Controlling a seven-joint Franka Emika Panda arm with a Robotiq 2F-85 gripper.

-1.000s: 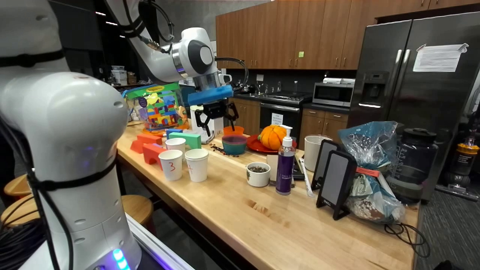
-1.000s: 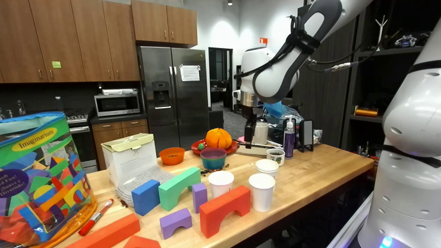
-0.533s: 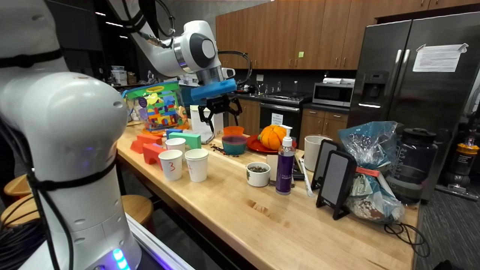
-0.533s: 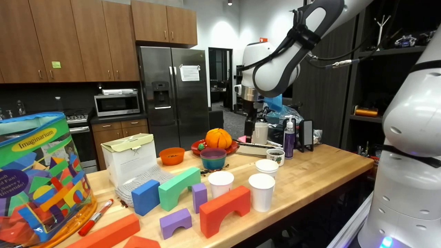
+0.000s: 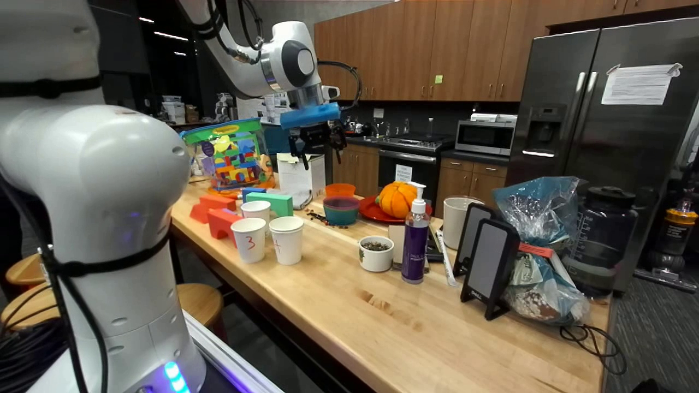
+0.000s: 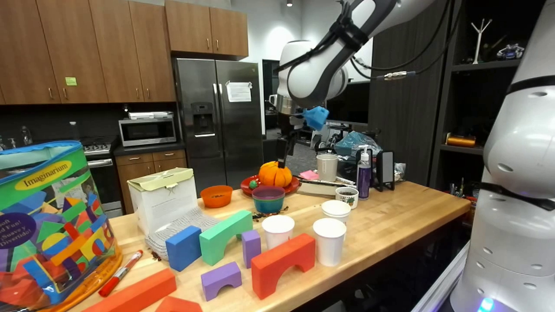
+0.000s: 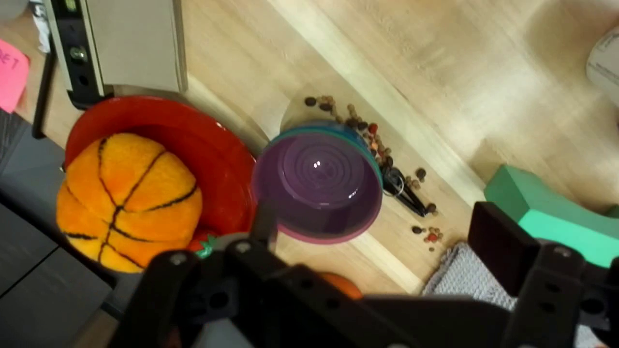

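Gripper (image 5: pixel 322 162) downward, well above tabletop (image 5: pixel 338 305)

Orange pumpkin (image 7: pixel 130 200), black-lined; red plate (image 7: pixel 220 164); purple bowl (image 7: pixel 321 186); black hand (image 5: pixel 322 162).

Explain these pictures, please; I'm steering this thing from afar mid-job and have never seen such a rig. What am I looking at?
The machine is a single white robot arm ending in a black two-fingered tool. The room-wide pictures come from two cameras outside the robot; the close, downward one comes from a camera on its wrist.

In that wrist view, a nest of bowls, purple innermost, shows between the spread fingers. Small dark, tan and red bits lie scattered beside it, and a red plate bears an orange pumpkin. The wooden table also carries, among other things, toy blocks, white cups and a purple pump bottle.

Nothing is held: the tool is open and hangs above the table.
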